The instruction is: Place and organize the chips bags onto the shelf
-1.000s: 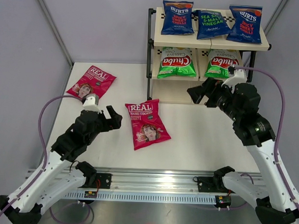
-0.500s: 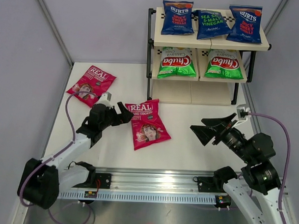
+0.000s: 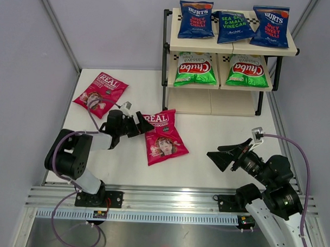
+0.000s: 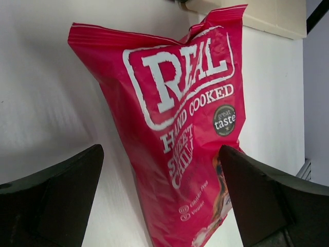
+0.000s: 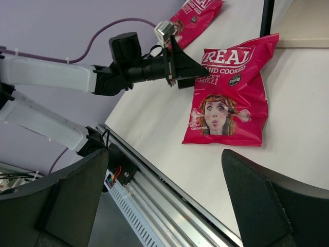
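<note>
The shelf (image 3: 232,49) stands at the back right. Three blue BURTS chips bags (image 3: 196,19) lean on its top board and two green Chuba bags (image 3: 195,69) on the middle one. A pink REAL bag (image 3: 162,136) (image 4: 180,123) (image 5: 229,100) lies flat mid-table, and a second REAL bag (image 3: 101,90) (image 5: 198,15) lies at the far left. My left gripper (image 3: 141,124) (image 4: 160,154) (image 5: 191,69) is open and low, its fingers either side of the middle bag's left edge. My right gripper (image 3: 229,155) (image 5: 164,159) hangs open at the near right, holding nothing.
The shelf's bottom board (image 3: 209,103) carries nothing. Its black front leg (image 5: 267,18) stands just beyond the middle REAL bag's top corner. A metal rail (image 3: 167,202) runs along the table's near edge. Grey walls close in both sides.
My left arm has stretched forward and down, bringing its open gripper to the middle REAL bag. My right arm has drawn back from the shelf to the near right.
</note>
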`<state>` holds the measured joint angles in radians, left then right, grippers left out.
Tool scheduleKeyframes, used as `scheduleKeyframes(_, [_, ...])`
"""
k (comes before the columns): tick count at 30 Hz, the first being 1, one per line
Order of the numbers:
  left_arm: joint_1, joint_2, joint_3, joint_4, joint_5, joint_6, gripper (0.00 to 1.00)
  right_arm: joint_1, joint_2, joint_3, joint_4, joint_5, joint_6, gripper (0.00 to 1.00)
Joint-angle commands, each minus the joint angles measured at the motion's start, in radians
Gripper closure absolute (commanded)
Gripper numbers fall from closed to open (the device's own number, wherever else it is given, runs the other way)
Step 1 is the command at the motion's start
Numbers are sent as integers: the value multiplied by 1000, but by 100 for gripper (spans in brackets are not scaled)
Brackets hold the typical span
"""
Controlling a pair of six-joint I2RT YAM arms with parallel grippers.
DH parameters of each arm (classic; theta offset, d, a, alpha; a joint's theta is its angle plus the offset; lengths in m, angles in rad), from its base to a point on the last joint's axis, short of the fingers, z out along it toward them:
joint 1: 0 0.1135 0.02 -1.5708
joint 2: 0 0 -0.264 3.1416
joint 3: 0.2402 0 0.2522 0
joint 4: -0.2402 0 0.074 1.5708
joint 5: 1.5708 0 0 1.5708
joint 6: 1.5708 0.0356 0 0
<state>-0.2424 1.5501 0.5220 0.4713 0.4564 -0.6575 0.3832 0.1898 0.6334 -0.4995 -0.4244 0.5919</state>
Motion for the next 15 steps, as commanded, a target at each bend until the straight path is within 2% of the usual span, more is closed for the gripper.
scheduleKeyframes(1, [5,74,59,110,38,-22,1,-4,-3,-3,33,-71,6,1])
scheduleKeyframes(3, [5,112,53,133,19,-30,1,-4,-6,-1,36,-77,8,1])
scheduleKeyframes(7, [3,168,44,188,14,-60,11,-4,-4,-9,45,-83,12,1])
scheduleKeyframes(8, [2,180,39,226,25,-70,18,-4,-3,-26,52,-89,19,1])
scheduleKeyframes(13, [-12,197,16,332,18,-123,33,-4,-21,-133,133,-122,81,1])
scheduleKeyframes(15, [-23,179,-3,348,-5,-140,50,-3,-36,-167,173,-131,115,0])
